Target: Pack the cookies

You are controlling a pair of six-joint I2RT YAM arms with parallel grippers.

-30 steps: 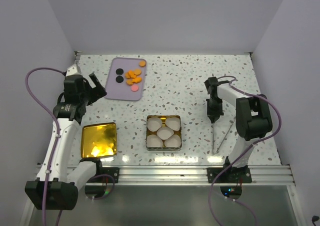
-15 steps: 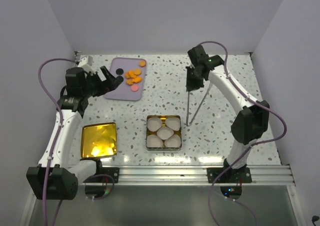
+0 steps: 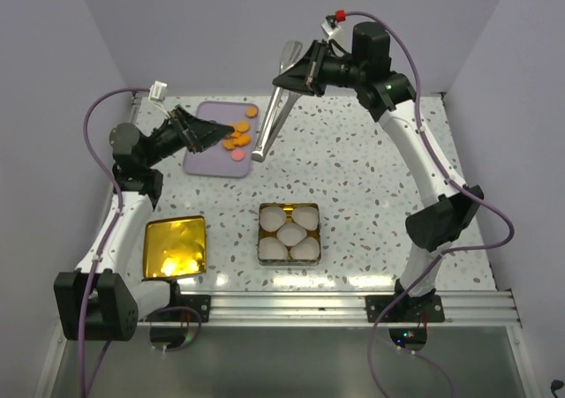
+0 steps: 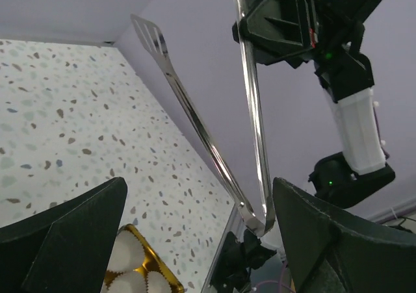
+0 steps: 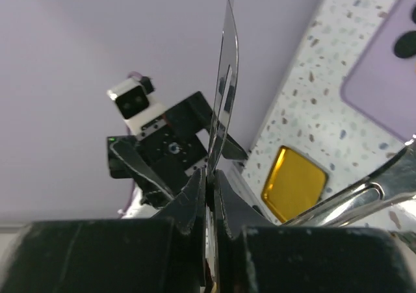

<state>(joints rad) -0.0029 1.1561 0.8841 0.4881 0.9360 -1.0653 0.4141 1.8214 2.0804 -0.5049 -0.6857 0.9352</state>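
Observation:
The cookies point(image 3: 237, 136), mostly orange discs with one pinkish-red point(image 3: 237, 155), lie on a lilac tray point(image 3: 205, 161) at the back left. A black cookie point(image 5: 406, 43) shows in the right wrist view. My left gripper point(image 3: 216, 131) is open and empty, held high over the tray's left part and covering the black cookies from above; its fingers point(image 4: 71, 228) stand wide apart. My right gripper point(image 3: 305, 70) is raised high at the back and shut on metal tongs point(image 3: 269, 120), which hang down-left to beside the tray. The tongs also show in the left wrist view point(image 4: 250, 111) and the right wrist view point(image 5: 224, 78).
A gold tin point(image 3: 262, 235) with several white scalloped paper cups point(image 3: 290, 234) stands at the near middle, also in the left wrist view point(image 4: 159, 280). Its gold lid point(image 3: 175, 245) lies at the near left, also in the right wrist view point(image 5: 292, 182). Walls enclose the table on three sides.
My right arm has swung from the right side up and toward the back middle, lifting the tongs off the table. My left gripper has moved right, over the tray's left part.

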